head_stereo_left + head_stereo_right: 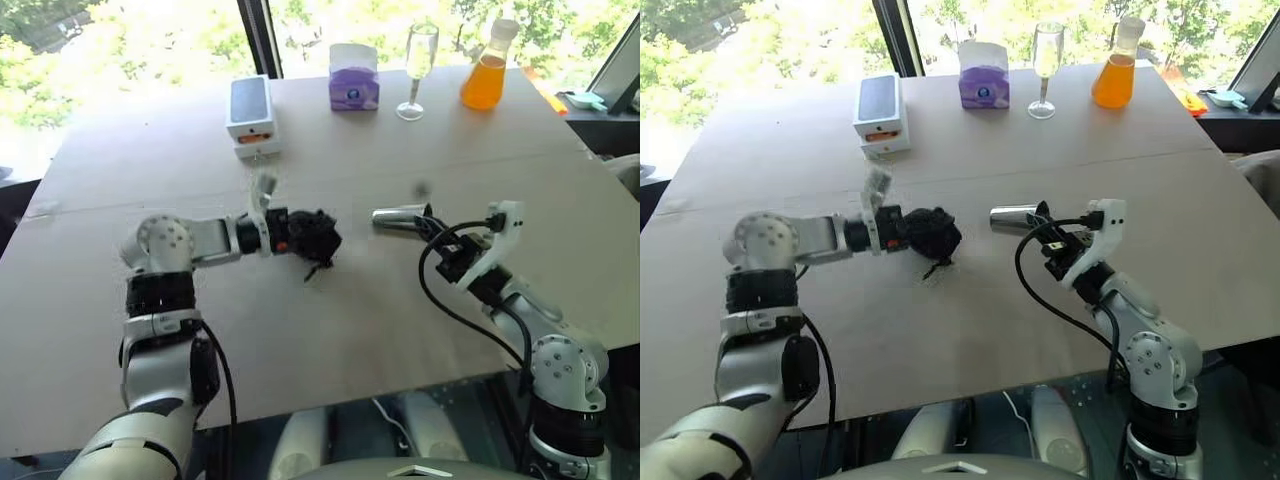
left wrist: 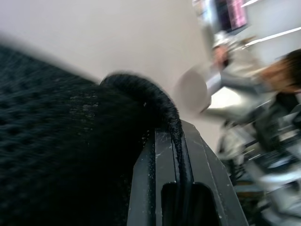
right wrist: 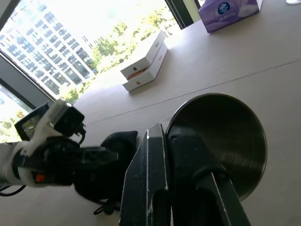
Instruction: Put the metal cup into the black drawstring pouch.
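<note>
The black drawstring pouch is bunched just above the table's middle, with my left gripper shut on its fabric. The left wrist view shows its black weave and edge cord against one finger. A cord end hangs below the pouch. My right gripper is shut on the rim of the metal cup, which lies sideways, pointing left toward the pouch across a short gap. The right wrist view looks into the cup's hollow, with the pouch beyond.
At the table's far side stand a white phone box, a purple tissue box, a tall wine glass and a flask of orange liquid. The tabletop ends close in front of me.
</note>
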Controlling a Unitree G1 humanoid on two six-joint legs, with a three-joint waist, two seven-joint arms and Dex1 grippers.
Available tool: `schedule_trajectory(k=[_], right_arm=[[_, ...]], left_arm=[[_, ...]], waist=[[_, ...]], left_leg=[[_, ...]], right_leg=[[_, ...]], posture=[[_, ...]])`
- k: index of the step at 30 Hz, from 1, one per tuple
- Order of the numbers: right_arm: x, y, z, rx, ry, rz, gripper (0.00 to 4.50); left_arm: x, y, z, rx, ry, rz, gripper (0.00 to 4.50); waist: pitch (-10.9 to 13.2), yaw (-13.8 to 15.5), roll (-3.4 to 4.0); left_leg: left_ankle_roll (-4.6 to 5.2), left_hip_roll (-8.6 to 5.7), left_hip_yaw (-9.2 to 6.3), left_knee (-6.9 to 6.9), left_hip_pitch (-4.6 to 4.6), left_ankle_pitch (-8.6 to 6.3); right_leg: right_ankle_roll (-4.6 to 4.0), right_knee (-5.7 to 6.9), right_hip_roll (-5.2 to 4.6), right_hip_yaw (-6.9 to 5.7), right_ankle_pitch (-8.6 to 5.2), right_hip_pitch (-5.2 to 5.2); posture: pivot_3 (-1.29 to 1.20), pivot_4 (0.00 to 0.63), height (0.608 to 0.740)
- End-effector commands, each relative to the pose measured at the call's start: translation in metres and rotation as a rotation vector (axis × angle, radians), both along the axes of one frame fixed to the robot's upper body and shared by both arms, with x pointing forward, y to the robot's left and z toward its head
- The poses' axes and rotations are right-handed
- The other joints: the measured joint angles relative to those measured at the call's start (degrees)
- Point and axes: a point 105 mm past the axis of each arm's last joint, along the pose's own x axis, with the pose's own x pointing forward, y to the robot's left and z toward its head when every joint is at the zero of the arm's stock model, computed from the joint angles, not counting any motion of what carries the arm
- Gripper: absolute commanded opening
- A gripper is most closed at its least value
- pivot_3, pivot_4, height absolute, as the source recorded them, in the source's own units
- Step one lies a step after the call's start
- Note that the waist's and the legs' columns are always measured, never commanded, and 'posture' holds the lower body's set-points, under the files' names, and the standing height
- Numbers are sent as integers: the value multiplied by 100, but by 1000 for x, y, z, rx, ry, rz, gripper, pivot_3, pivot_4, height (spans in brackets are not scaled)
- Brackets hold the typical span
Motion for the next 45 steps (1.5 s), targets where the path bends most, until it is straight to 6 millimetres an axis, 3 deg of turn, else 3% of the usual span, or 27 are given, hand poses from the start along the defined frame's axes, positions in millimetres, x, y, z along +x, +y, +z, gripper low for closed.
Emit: schedule_trajectory(k=[1, 5, 12, 15, 18, 23, 29, 40, 45], right_arm=[[-9, 13, 10, -40, -69, 45, 73], [-11, 24, 6, -72, -73, 72, 73], [-15, 39, 14, -83, -120, 149, 73], [-13, 47, 23, -72, -149, 176, 73], [-4, 55, 37, -6, -179, 171, 73], [11, 65, 38, 121, -142, 162, 73], [16, 70, 3, 128, -44, 157, 73], [8, 65, -26, 96, 16, 152, 73], [2, 62, -10, 163, -25, 183, 73]], left_arm=[[6, 11, 6, 103, -77, 27, 0], [15, 21, -2, 166, -64, 109, 0], [17, 3, 45, 63, -125, 45, 0], [15, -12, 62, 135, -223, -38, 0], [13, -23, 66, 175, -256, -82, 0], [7, -32, 58, 195, -243, -117, 0], [11, -20, 19, 307, -132, -6, 0], [20, -21, 14, 111, 18, 178, 0], [19, -20, 13, 142, 13, 169, 0]], waist=[[-1, 67, -1], [-5, 103, -1], [-5, 111, -6], [-5, 103, -6], [-4, 81, -7], [-4, 85, -7], [-4, 92, -7], [-5, 91, -10], [-5, 89, -10]], left_leg=[[-1, 2, -8, 0, -1, 0], [6, -6, -6, 3, 3, -4], [4, -10, -13, 7, 0, -3], [1, -11, -12, 7, -1, -1], [-3, -10, -6, 6, 0, 2], [-4, -6, -9, 2, 0, 2], [-3, -10, -3, 3, -1, 2], [-3, -8, -6, 6, -4, 1], [-4, -9, -5, 7, -4, 1]], right_leg=[[0, 0, -1, -2, 0, 1], [0, 1, -8, -5, 1, 8], [0, 0, -10, -24, 2, 10], [0, -1, -9, -23, 2, 10], [0, 0, -9, -17, 2, 7], [0, -1, -5, -18, 1, 6], [0, -6, -10, -15, 1, 6], [0, 3, -7, -19, 2, 2], [1, 2, -9, -17, 2, 3]], posture=[[0, 150, 740], [0, 150, 740], [0, 150, 740], [0, 150, 740], [0, 150, 740], [0, 150, 740], [0, 150, 740], [0, 150, 740], [0, 150, 740]])
